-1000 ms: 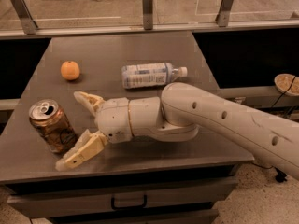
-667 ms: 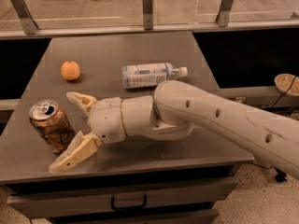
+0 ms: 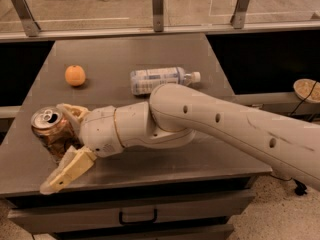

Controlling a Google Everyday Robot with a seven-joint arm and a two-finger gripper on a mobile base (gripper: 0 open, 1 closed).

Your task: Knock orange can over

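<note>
A: What is nearest?

B: A drawer [image 3: 137, 215] with a dark handle, under the front edge of the grey metal table [image 3: 115, 54].

A: And the gripper?

B: The gripper [image 3: 56, 146] is at the table's front left corner. Its two tan fingers are spread wide. The lower finger [image 3: 67, 170] juts out over the front edge, and the upper one lies further back, beside the top of the can [image 3: 52, 134].

A: So the can is between them?

B: Yes. It sits in the gap, near the left edge of the table. The upper finger is right against it, though whether the lower one touches it cannot be told.

A: How does the can look?

B: It is short and shiny, with copper-orange sides that look mottled and a silver top with a pull tab and an open mouth. It stands on its base, perhaps leaning a little to the left.

A: Behind that?

B: The thick white arm [image 3: 220, 129] comes in from the right, low across the table. Past it a clear bottle [image 3: 157, 79] with a pale label lies on its side, cap to the right. An orange [image 3: 75, 75] sits to its left, well apart from it.

A: Furthest back?

B: A rail [image 3: 158, 6] with metal posts runs along behind the table.
</note>
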